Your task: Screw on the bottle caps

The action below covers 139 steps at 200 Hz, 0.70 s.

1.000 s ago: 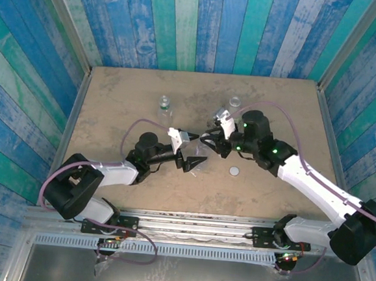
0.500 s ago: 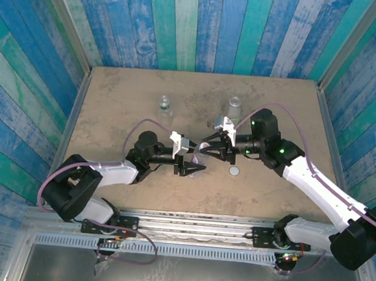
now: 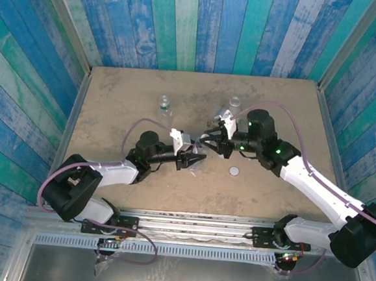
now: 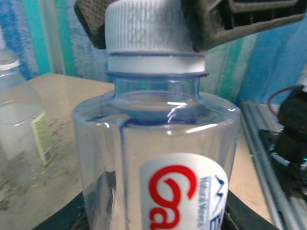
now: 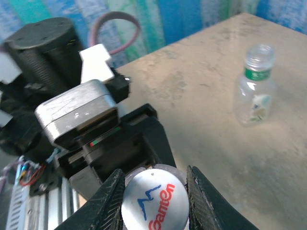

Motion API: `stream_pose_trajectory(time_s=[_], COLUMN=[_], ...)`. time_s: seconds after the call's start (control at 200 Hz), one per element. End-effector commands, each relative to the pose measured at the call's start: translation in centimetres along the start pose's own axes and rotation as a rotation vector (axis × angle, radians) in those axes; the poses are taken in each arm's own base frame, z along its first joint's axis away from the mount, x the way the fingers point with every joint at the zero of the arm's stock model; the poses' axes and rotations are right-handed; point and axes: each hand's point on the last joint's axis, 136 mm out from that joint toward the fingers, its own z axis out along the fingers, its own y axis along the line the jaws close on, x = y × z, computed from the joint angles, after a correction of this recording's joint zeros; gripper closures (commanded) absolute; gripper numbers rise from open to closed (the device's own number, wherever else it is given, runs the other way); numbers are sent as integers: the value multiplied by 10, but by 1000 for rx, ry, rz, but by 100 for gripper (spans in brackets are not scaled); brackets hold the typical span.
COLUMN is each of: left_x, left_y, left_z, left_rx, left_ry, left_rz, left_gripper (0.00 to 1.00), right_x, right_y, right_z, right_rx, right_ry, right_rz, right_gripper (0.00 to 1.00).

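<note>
The blue-tinted bottle (image 4: 158, 158), with a red-lettered white label, stands upright in my left gripper (image 3: 195, 159), whose jaws clamp its body low down (image 4: 158, 213). A white cap (image 4: 153, 28) sits on its neck, and my right gripper (image 3: 207, 144) is shut on that cap from the right. The right wrist view looks down on the cap's printed top (image 5: 154, 203), held between the two ribbed fingers (image 5: 111, 201). A second white cap (image 3: 236, 171) lies loose on the table, right of the grippers.
A short bottle with a green neck ring (image 3: 165, 103) (image 5: 254, 91) stands uncapped at the back left. Another clear bottle with a pale green label (image 3: 234, 102) (image 4: 19, 120) stands at the back, behind the right gripper. Blue plank walls enclose the table (image 3: 112, 108).
The right gripper has moved only slightly, staying on the cap. The left gripper has closed on the bottle.
</note>
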Motion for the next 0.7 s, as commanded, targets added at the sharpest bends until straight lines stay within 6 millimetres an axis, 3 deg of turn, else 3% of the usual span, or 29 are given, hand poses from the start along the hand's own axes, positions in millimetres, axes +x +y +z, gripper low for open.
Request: stream_pose_trajectory(time_s=[0.0, 0.1, 0.26, 0.341, 0.401, 0.476, 0.691], left_x=[-20, -19, -11, -8, -6, -5, -7], left_y=[38, 46, 34, 21, 12, 3, -3], left_z=[-4, -8, -3, 1, 3, 3, 3], left_rx=[-239, -299, -220, -132, -75, -28, 8], left_ry=[-51, -52, -24, -18, -13, -16, -17], left_rz=[88, 102, 100, 93, 84, 74, 62], left_gripper=[53, 53, 50, 41, 21, 10, 17], right_x=[24, 29, 20, 15, 11, 6, -8], right_y=[-49, -52, -38, -33, -25, -10, 14], right_z=[-4, -4, 1, 3, 4, 5, -1], right_rx=[312, 405, 326, 293, 237, 131, -32], right_ry=[21, 20, 12, 8, 5, -5, -57], right_rz=[267, 317, 241, 186, 123, 41, -58], right_gripper=[73, 72, 75, 75, 75, 74, 74])
